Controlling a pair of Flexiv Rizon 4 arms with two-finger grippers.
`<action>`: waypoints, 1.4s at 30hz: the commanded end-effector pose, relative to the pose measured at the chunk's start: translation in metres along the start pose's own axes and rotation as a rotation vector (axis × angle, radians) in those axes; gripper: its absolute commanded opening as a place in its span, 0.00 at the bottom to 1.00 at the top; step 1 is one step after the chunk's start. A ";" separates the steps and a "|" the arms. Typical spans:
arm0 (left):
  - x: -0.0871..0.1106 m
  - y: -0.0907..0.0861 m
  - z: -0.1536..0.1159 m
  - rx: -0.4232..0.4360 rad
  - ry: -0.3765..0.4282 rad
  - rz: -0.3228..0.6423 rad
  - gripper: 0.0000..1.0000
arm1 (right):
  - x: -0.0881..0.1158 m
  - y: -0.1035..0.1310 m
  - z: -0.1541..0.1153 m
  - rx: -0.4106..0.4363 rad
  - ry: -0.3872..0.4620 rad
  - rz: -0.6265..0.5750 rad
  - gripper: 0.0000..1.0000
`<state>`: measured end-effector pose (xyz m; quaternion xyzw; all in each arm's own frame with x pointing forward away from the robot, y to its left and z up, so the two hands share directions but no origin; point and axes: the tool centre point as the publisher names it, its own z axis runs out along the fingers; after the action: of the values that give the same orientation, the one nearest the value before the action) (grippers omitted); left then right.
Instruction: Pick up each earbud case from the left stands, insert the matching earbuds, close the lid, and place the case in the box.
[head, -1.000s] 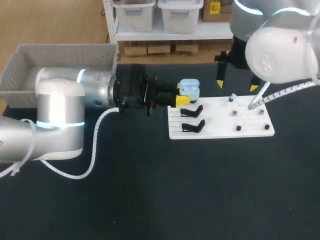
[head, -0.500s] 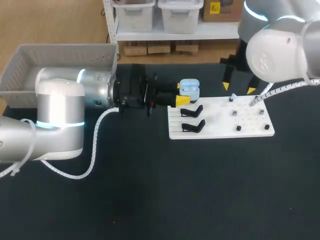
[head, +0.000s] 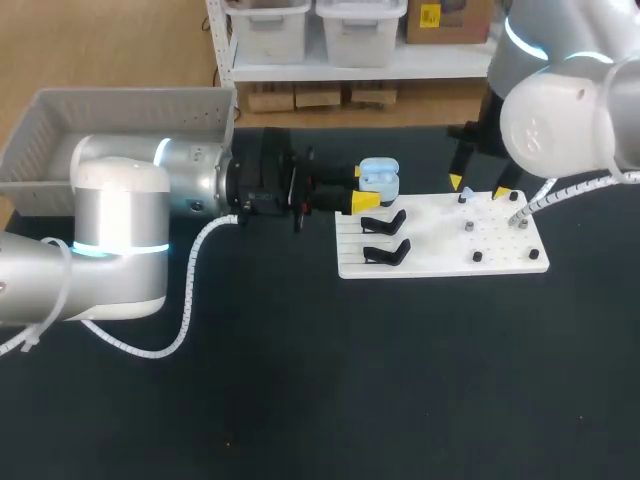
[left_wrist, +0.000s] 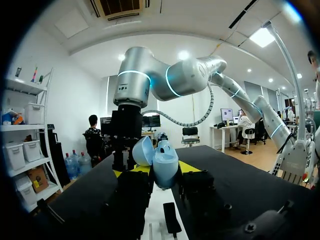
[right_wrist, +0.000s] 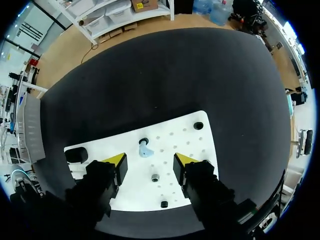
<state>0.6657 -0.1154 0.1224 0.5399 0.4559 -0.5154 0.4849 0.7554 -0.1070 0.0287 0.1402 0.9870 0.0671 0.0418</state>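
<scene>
At the far left corner of the white board (head: 500, 262), the left gripper (head: 368, 187) comes in level from the side and pinches the earbud case (head: 379, 177) between its two yellow tips, one on each flank. The case is pale blue, smooth and rounded like a pebble, with its lid swung open. From the left wrist view the case (left_wrist: 162, 165) stands upright, long axis roughly vertical, mouth facing up. The lid leans back on its hinge toward the table's far edge. Whether it still rests on a stand I can't make out. Just nearer than it, two black stands (head: 385, 222) sit bare on the board.

Over the board's right half hangs the right gripper (head: 477, 187), pointing straight down, fingers spread wide and touching nothing. In its own wrist view the right gripper (right_wrist: 150, 161) has a small pale blue earbud (right_wrist: 145, 149) on a peg below the gap between the tips. A grey box (head: 60, 130) sits at the far left of the table.
</scene>
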 end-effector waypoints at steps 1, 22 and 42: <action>0.001 -0.001 0.000 -0.004 -0.003 0.003 0.00 | -0.002 0.002 0.005 -0.001 0.004 0.000 0.50; 0.001 -0.001 0.000 -0.004 -0.003 0.003 0.00 | -0.001 0.003 0.016 -0.014 -0.004 0.000 0.45; 0.001 -0.001 0.000 -0.004 -0.003 0.003 0.00 | -0.011 0.002 0.018 -0.026 -0.003 0.008 0.31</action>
<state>0.6657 -0.1154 0.1224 0.5399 0.4559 -0.5154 0.4849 0.7664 -0.1048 0.0112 0.1441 0.9853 0.0787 0.0469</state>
